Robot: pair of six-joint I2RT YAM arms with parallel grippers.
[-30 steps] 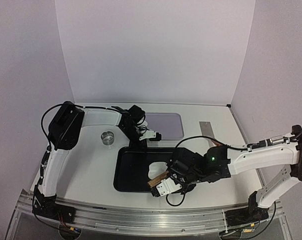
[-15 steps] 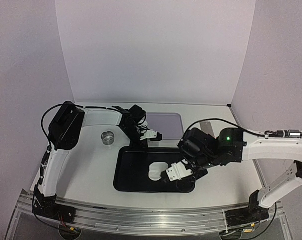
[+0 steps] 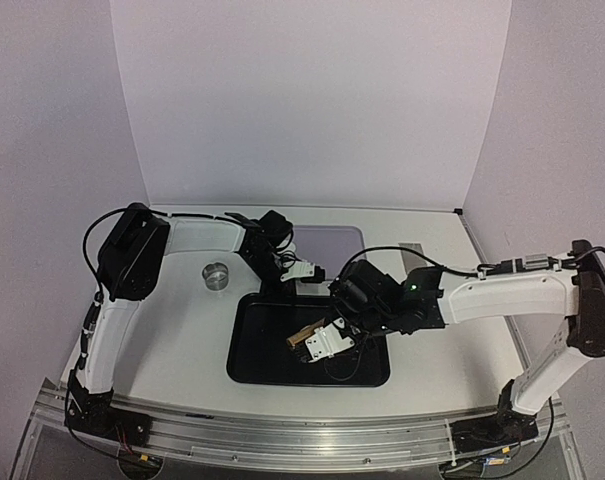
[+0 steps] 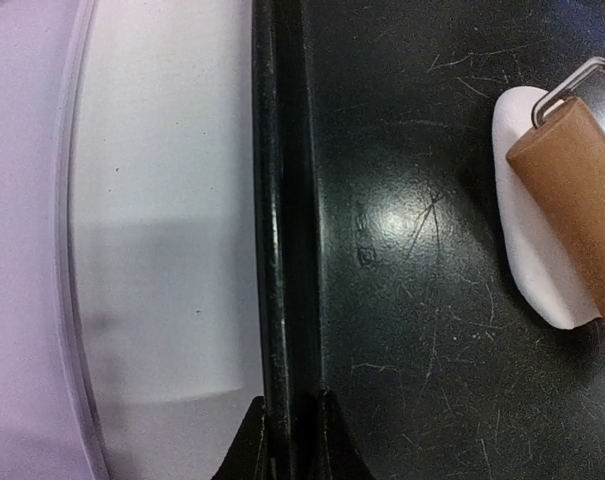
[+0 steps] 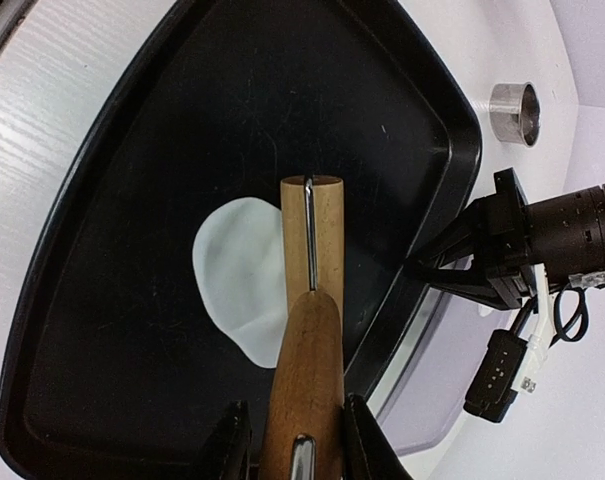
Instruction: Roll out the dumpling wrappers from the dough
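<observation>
The dough (image 5: 237, 275) is a flattened white mass of irregular outline on the black tray (image 5: 102, 300). It also shows in the left wrist view (image 4: 530, 265). In the top view my right gripper hides it. My right gripper (image 5: 297, 445) is shut on the wooden handle of a roller (image 5: 312, 235), whose barrel lies across the dough's edge. From above, the right gripper (image 3: 327, 345) and roller (image 3: 304, 336) are over the tray's middle. My left gripper (image 4: 290, 445) is shut on the tray's far rim (image 4: 282, 250), also seen from above (image 3: 307, 272). No dumpling wrappers are in view.
A small metal ring (image 3: 217, 274) stands on the table left of the tray, also in the right wrist view (image 5: 514, 100). A pale purple mat (image 3: 332, 250) lies behind the tray. A flat metal strip (image 3: 414, 258) lies at the back right.
My right gripper with the roller went from the tray's front edge out to the right, then back left over the dough. The left arm has not moved.
</observation>
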